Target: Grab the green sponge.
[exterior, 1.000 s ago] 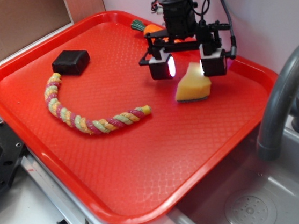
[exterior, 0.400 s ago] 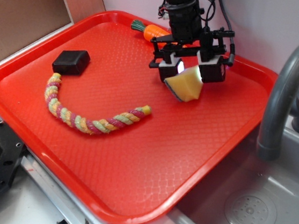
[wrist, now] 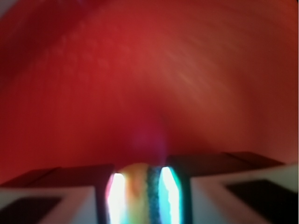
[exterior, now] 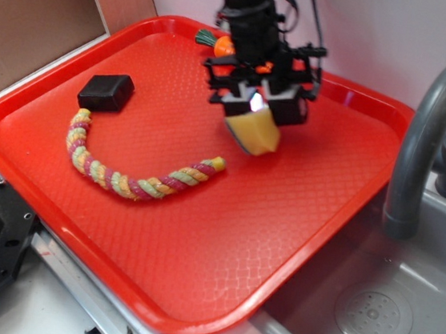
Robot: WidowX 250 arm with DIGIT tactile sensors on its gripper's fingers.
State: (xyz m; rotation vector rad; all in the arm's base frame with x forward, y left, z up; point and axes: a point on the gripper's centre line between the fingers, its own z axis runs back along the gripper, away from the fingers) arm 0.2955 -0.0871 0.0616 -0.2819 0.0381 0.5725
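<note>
Gripper pinches the green sponge, jaws pressed in on both faces, sponge hanging clear of the red tray, over its far-right part. Wrist view agrees: sponge is squeezed narrow between the two pads, yellow foam on one side, dark scouring strip on the other, blurred red below.

Handling, as a judgement: light, soft foam, compresses readily, not fragile, unlikely to slip since foam and scouring face both give friction. The upper portion sits in the jaws; lower rounded end dangles free and tilts a bit. Best hold is across the flat faces near the waist, which looks about where it is taken.

Surface: textured red plastic tray with raised rim, filling most of the bench. On it: black block near the far-left side, multicoloured twisted rope curving from left toward centre, orange toy carrot at the far edge, partly behind the arm.

Room: grey sink basin with drain at the right edge, grey faucet arching over it, pale wall behind, brown board at far left.
</note>
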